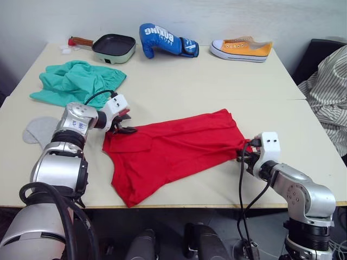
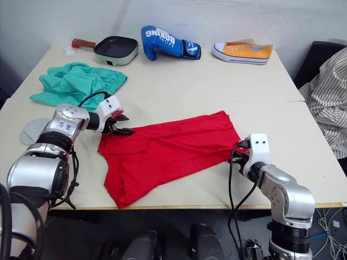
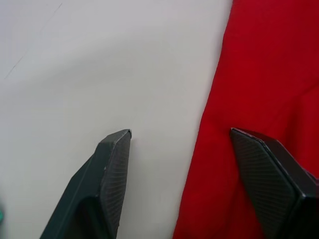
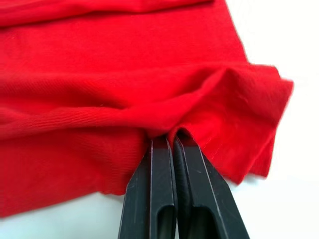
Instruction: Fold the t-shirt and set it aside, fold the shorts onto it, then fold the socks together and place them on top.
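I see my right claw closed tight, pinching a fold at the edge of the t-shirt. My left claw is partly open, one finger over the shirt's other edge, one over the table.

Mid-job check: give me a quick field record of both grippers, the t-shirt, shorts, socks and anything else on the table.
left gripper: open, straddling the t-shirt's edge
right gripper: shut, pinching the t-shirt's opposite edge
t-shirt: spread on table, partly folded
shorts: crumpled, far left of table
socks: near left edge, beside left arm
other items: frying pan, boxing glove, yellow sneaker along far edge
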Robot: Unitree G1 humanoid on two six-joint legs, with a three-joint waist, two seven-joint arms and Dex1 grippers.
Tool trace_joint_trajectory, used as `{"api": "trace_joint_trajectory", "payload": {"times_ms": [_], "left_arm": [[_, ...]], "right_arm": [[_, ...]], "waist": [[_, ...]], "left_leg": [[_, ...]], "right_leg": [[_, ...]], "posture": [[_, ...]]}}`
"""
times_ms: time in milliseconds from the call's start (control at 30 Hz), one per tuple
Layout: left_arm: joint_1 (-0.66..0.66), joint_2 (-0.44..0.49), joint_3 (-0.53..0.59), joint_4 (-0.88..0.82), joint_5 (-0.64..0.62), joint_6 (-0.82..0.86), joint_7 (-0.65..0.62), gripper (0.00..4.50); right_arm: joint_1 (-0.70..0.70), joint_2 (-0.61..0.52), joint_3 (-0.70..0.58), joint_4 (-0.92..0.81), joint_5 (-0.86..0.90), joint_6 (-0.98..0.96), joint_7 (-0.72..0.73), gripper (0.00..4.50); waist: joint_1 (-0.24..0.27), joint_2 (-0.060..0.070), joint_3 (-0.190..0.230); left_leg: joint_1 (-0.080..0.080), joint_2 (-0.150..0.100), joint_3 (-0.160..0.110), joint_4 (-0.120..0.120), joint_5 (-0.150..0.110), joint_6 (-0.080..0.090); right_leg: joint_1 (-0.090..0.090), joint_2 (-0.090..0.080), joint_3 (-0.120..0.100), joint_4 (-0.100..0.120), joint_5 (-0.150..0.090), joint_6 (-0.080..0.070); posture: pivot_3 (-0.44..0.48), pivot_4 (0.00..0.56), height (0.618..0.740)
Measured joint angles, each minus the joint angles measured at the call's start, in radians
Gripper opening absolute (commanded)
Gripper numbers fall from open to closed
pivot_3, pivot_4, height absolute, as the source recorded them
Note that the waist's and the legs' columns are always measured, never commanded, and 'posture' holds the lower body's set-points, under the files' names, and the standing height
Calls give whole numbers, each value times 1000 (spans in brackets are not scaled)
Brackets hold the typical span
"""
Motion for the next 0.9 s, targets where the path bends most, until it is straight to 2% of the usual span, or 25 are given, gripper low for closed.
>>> {"api": "trace_joint_trajectory", "payload": {"times_ms": [100,333,400,567,667,833,900], "left_arm": [[-6,-7,-2,0,4,38,-24,2750],[-17,-19,-1,-1,3,119,-140,413],[-18,-20,1,-1,0,136,-167,33],[-18,-19,11,-1,-16,193,-216,33],[-8,-11,32,-1,-45,267,-306,33],[45,10,88,-17,-113,364,-345,33],[94,28,109,-71,-147,415,-372,33]], "right_arm": [[8,-1,9,-11,1,-1,-4,0],[19,-2,18,-26,2,-2,-10,0],[20,-7,18,-27,4,-2,-10,0],[13,-46,34,-12,11,-11,3,0],[-56,-107,86,90,-10,-67,30,0],[-272,-148,149,391,-58,-185,67,0],[-372,-154,190,541,-81,-242,99,0]], "waist": [[0,0,0],[0,1,0],[0,1,0],[0,1,0],[-4,1,0],[-16,4,1],[-24,4,2]], "left_leg": [[0,0,0,0,0,0],[0,0,0,0,0,0],[0,0,0,0,0,1],[0,0,0,0,0,1],[0,0,2,1,-1,1],[0,0,1,0,0,1],[0,0,1,0,0,1]], "right_leg": [[0,0,0,0,0,0],[0,0,0,0,0,0],[0,0,0,0,0,0],[0,0,0,0,0,0],[0,0,1,0,0,0],[0,0,1,0,0,0],[0,0,1,1,0,0]], "posture": [[0,150,740],[0,150,740],[0,150,740],[0,150,740],[0,150,740],[0,150,740],[0,150,740]]}}
